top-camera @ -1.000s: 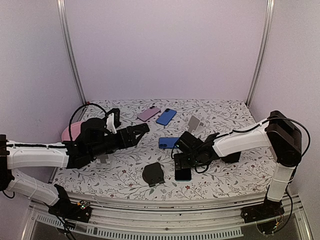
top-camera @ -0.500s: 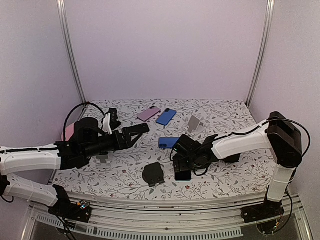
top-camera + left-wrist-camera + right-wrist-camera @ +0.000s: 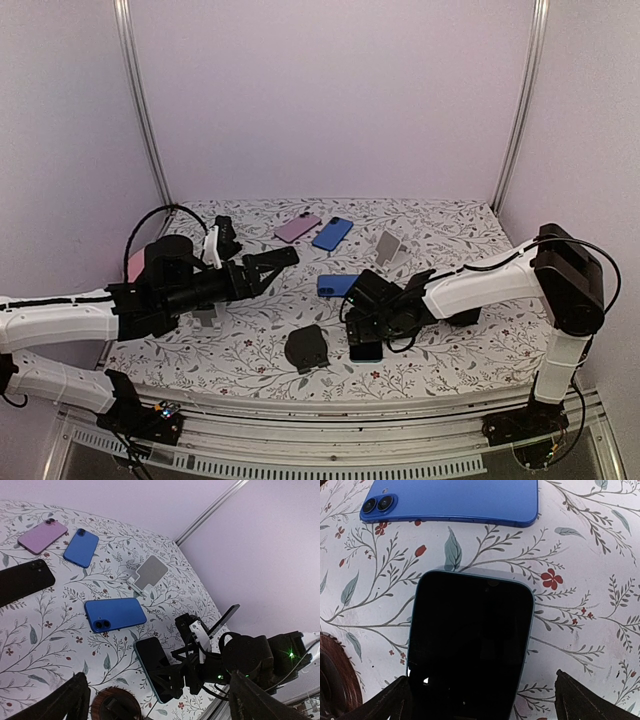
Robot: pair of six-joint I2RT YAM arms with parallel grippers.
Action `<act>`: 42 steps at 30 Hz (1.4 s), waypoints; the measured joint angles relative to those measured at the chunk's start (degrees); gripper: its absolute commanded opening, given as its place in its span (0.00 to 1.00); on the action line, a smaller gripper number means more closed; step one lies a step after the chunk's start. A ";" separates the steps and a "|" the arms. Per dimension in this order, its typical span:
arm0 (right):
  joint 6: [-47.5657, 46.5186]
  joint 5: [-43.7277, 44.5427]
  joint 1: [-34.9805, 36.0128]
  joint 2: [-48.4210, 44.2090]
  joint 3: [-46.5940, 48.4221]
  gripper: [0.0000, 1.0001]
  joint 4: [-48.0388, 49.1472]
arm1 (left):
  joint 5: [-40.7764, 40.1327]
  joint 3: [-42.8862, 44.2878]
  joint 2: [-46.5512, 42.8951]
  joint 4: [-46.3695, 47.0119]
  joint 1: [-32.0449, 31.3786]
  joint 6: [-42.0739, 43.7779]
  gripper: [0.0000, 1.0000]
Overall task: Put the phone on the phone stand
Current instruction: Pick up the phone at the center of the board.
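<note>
- Your right claw (image 3: 482,702) hangs wide open and empty over the dark-screened phone (image 3: 470,645), which lies flat just beneath it.
- Lower squarely and pinch its long edges.
- The grey phone stand (image 3: 388,247) stands beyond the claw, past the blue phone (image 3: 455,500).

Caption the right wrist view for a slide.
Open right gripper poised around a screen-up black phone on the floral table, a blue phone lying face down just beyond.
</note>
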 measured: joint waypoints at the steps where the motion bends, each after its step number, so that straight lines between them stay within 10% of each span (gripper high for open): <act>1: 0.02 0.00 0.09 0.02 0.00 1.00 0.00 | 0.02 -0.13 -0.33 0.02 0.00 0.00 0.97; 42: -1.25 1.46 1.36 5.57 5.64 0.88 0.28 | 1.92 -3.69 -1.88 1.62 0.00 -0.11 0.96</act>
